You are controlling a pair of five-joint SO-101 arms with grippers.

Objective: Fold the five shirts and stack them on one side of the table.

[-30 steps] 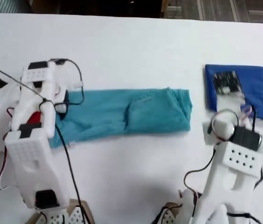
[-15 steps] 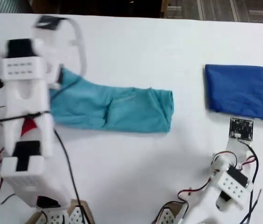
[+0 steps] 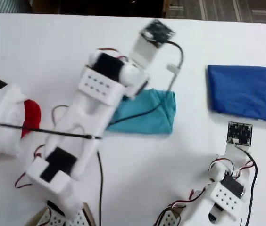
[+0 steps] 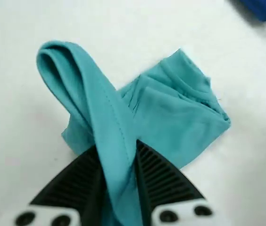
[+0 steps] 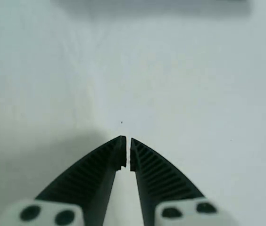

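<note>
Step in hand: the end-over-end fold of the teal shirt (image 3: 154, 115), lying mid-tabletop (image 3: 194, 42). The left fingers (image 4: 159, 176) are clamped on one end of it, raised and looped over the half lying flat. The right fingers (image 5: 149, 165) are closed on nothing, over bare tabletop at 5 o'clock. A folded blue shirt (image 3: 246, 92) lies at 3 o'clock; unfolded garments (image 3: 5, 113) sit at 9 o'clock. Judgement: the next move calls for laying the held end square on the flat half, then releasing it.
</note>
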